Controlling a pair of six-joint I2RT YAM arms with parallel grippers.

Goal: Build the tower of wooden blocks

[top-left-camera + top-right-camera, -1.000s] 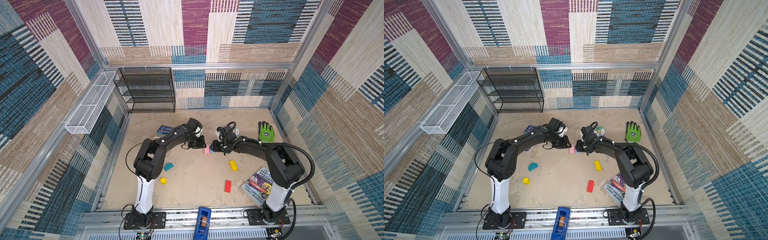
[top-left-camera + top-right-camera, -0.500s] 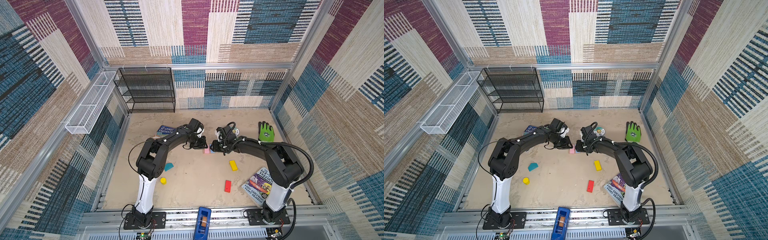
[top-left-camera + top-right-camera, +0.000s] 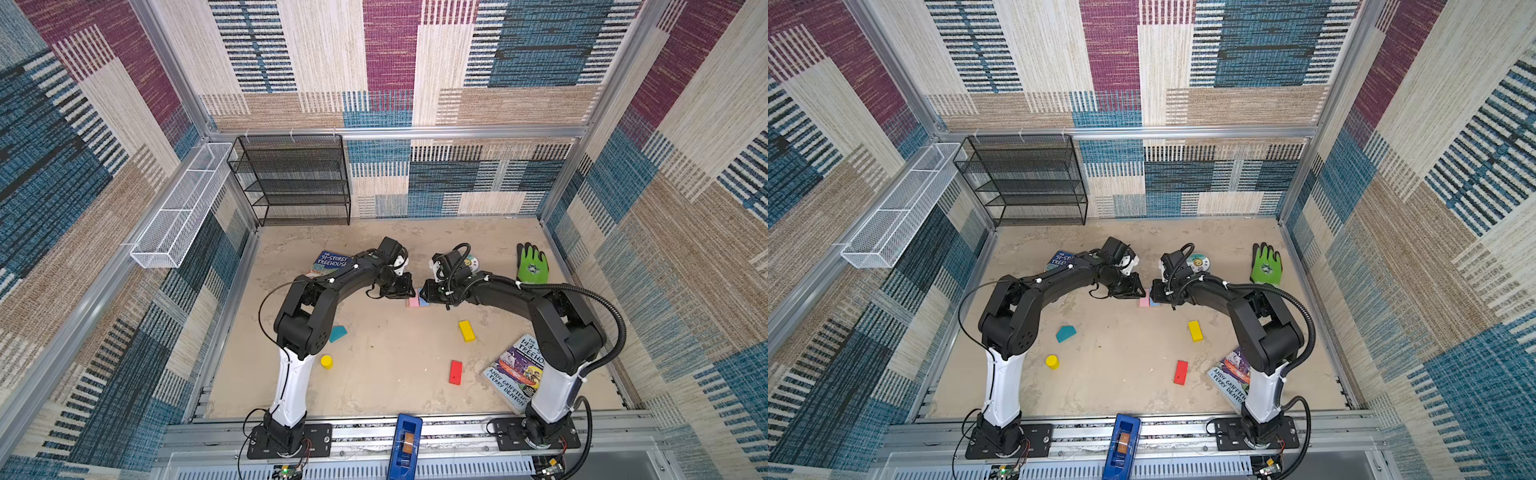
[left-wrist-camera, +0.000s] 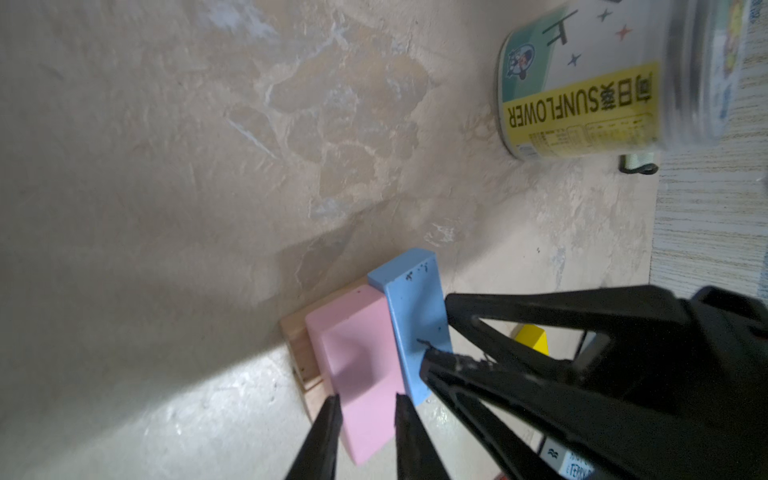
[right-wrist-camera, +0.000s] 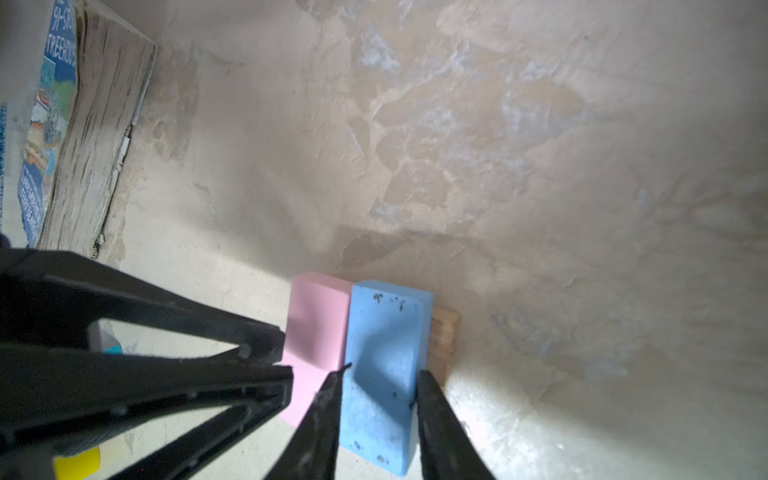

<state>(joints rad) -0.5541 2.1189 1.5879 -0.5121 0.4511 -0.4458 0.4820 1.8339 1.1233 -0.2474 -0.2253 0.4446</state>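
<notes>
Gripping pink block [image 4: 353, 353]: left gripper [image 4: 365, 401]; right gripper [image 5: 378, 374] straddles adjoining blue block [image 5: 386, 328].

The black elbow joint [image 3: 305, 320] of the left arm has been swung slightly toward 3 o'clock, partly covering the teal house-shaped wooden block [image 3: 340, 333], and the right gripper [image 5: 378, 374] has been drawn closer about the light blue wooden slab [image 5: 386, 324].
</notes>
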